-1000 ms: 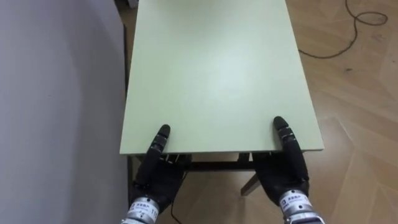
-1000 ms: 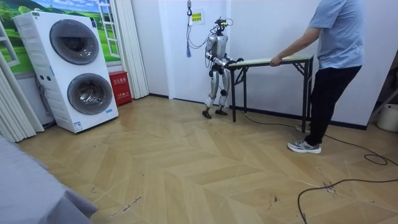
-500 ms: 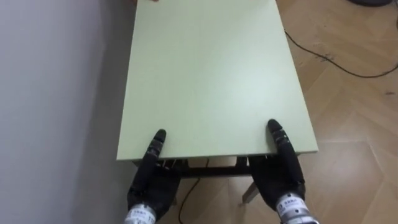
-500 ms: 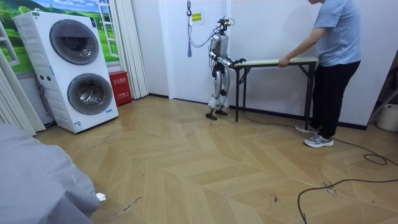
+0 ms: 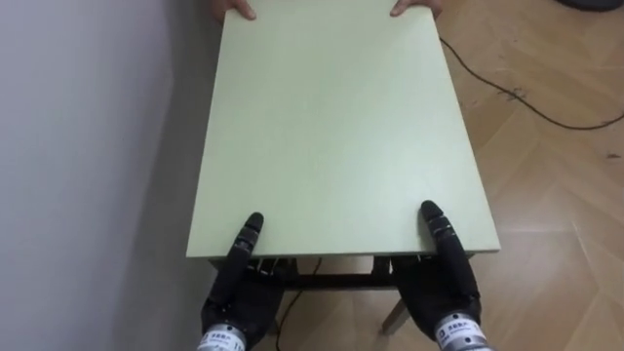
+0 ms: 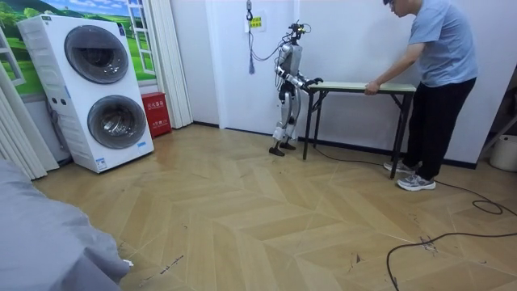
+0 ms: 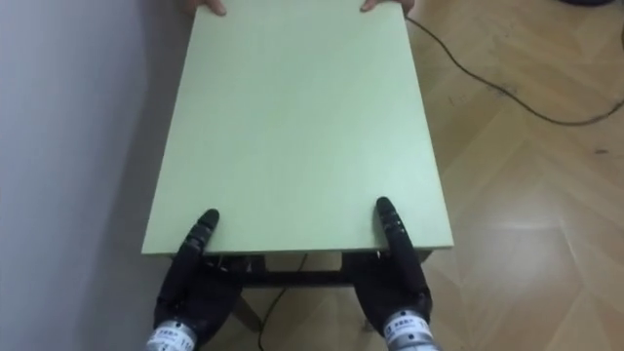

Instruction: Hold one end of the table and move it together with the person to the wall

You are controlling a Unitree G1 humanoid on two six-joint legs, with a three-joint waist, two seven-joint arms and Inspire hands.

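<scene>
A pale green table (image 5: 331, 127) stretches away from me beside the wall. My left hand (image 5: 237, 283) holds its near edge at the left corner, thumb flat on top and the rest under the board. At the right corner my right hand (image 5: 444, 273) grips the same way. At the far edge a person's hands (image 5: 232, 8) hold the other end. In the room view I stand at the end of the table (image 6: 363, 85) on the room view's left, and the person (image 6: 436, 89) leans over the other end.
A white wall (image 5: 88, 146) runs close along the table's left side. A dark cable (image 5: 517, 93) lies on the wooden floor at the right. A stacked washer and dryer (image 6: 101, 89) and a red box (image 6: 155, 113) stand off to the room view's left.
The table, the person and I have moved toward the room view's right along the wall. The person's hands have come into the eye view at the far edge. My grip is unchanged.
</scene>
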